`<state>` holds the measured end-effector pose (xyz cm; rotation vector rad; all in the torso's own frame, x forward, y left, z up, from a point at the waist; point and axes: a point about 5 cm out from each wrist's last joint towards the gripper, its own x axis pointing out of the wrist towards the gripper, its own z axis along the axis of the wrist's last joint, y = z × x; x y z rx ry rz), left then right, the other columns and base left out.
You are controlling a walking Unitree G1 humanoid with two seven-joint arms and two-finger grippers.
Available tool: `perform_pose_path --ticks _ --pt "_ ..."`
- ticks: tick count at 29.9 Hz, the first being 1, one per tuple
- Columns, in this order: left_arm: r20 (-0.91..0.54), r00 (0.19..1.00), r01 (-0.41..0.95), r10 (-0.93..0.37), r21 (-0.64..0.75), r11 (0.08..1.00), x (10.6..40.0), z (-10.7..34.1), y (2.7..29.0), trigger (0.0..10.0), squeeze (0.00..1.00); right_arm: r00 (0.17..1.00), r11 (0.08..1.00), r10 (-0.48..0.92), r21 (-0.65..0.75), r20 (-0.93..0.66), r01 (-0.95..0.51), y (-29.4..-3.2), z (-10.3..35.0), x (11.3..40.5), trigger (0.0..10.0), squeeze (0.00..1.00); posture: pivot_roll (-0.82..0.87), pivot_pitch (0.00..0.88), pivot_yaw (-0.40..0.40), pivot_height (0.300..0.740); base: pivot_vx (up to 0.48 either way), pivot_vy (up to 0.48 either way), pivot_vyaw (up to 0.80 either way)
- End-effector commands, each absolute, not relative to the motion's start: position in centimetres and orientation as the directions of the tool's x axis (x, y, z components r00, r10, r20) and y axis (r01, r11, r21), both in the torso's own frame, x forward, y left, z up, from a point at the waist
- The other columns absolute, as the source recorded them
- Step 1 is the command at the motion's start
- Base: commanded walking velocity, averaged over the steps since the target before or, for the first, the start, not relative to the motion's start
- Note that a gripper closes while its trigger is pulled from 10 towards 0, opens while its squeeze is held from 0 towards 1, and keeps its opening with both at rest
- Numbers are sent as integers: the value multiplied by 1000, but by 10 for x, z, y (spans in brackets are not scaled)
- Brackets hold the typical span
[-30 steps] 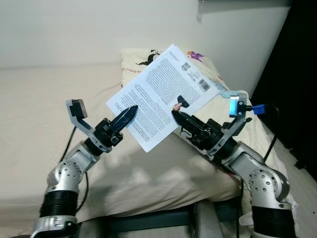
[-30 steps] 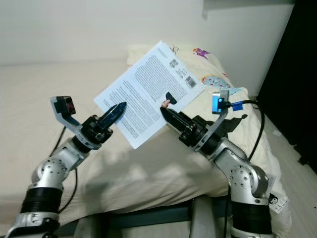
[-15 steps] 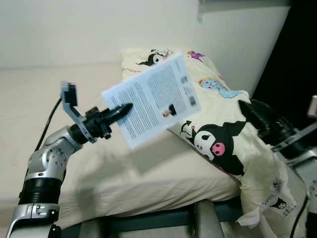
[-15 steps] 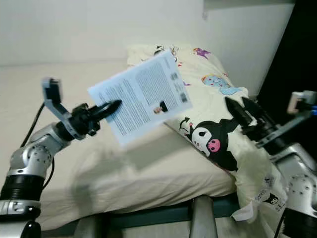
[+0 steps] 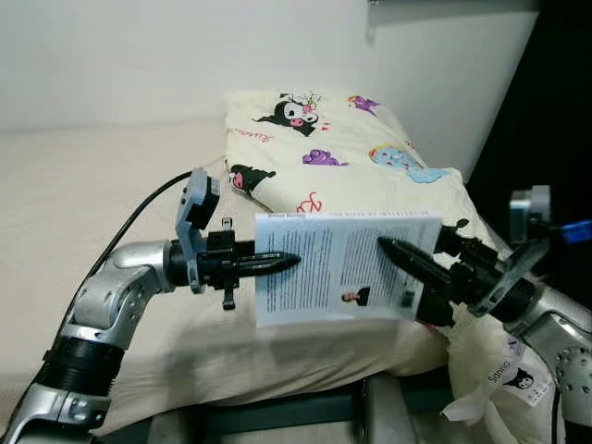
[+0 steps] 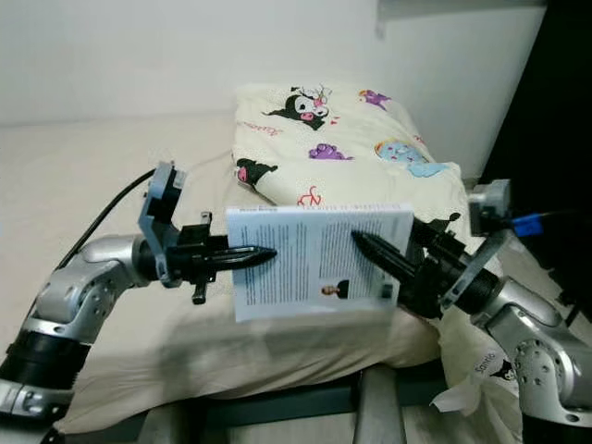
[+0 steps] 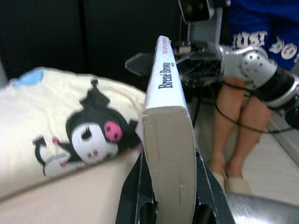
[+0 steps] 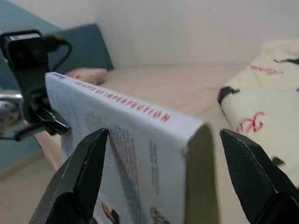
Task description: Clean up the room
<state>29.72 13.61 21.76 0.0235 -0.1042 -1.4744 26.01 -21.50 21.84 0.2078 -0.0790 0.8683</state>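
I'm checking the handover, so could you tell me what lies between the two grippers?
The book, held upright above the bed's edge. The left gripper clamps one end; the right gripper's open fingers straddle the other, clearest in the right wrist view.

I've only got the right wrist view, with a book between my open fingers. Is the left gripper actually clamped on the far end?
Observer: Yes. The left wrist view shows the left gripper shut on the book, pressing both covers.
Operator: What's under the book?
Observer: In the head views it hangs in the air over the front edge of the bed.
Operator: Anyone nearby?
Observer: The left wrist view shows a person's legs just beyond the right arm.
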Motion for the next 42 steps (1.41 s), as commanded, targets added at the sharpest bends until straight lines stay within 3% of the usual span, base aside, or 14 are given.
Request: perform_pose_path --ticks 1,12,13,15,16,26,31,34,35,36,37,38,39,42 --pt "35 23 996 -999 90 26 290 219 137 0 0 645 631 754 136 121 -764 -214 217 259 10000 0 -3 63 34 501 0 0 0" --pt "39 9 996 -999 85 12 289 221 142 0 0 582 570 812 142 52 -809 -208 208 251 10000 0 -6 57 33 501 0 0 0" --pt "52 -1 997 -999 75 2 288 222 144 0 0 563 552 826 147 39 -821 -207 206 248 4118 0 -6 57 33 501 0 0 0" --pt "52 -1 997 -999 75 2 288 222 144 0 0 563 552 826 147 39 -821 -207 206 248 4118 0 -6 57 33 501 0 0 0" --pt "64 -13 998 -998 64 -9 287 223 146 0 0 539 530 842 152 22 -834 -207 204 245 392 0 -6 57 33 501 0 0 0" --pt "101 -40 999 -994 26 -37 287 224 155 0 0 497 494 867 166 -24 -853 -212 199 235 0 0 -11 54 31 501 0 0 0" --pt "183 5 1000 -983 0 5 296 229 167 0 0 498 496 867 169 -33 -852 -216 199 232 0 0 -12 56 32 501 0 0 0" --pt "292 70 997 -954 -60 55 304 228 171 0 51 502 497 865 177 -22 -849 -215 198 233 0 0 -11 59 36 501 0 0 0" --pt "326 113 992 -939 -98 86 308 224 171 0 1000 505 499 863 181 -18 -847 -214 198 234 0 0 -11 59 36 501 0 0 0" --pt "349 153 985 -925 -128 115 312 220 170 2039 1000 515 508 857 183 -12 -842 -214 197 235 0 0 -11 59 36 501 0 0 0" --pt "349 153 985 -925 -128 115 312 220 170 2039 1000 515 508 857 183 -12 -842 -214 197 235 0 0 -11 59 36 501 0 0 0" --pt "362 206 976 -909 -138 166 315 216 169 5098 1000 530 521 848 187 -6 -833 -213 195 237 0 0 -11 59 36 501 0 0 0" --pt "382 247 965 -891 -185 188 318 209 169 10000 1000 545 535 838 191 -2 -823 -213 193 239 0 0 -9 60 35 501 0 0 0" --pt "406 345 930 -846 -270 250 323 194 170 10000 1000 583 569 813 196 18 -799 -213 191 245 0 0 -10 62 35 501 0 0 0"
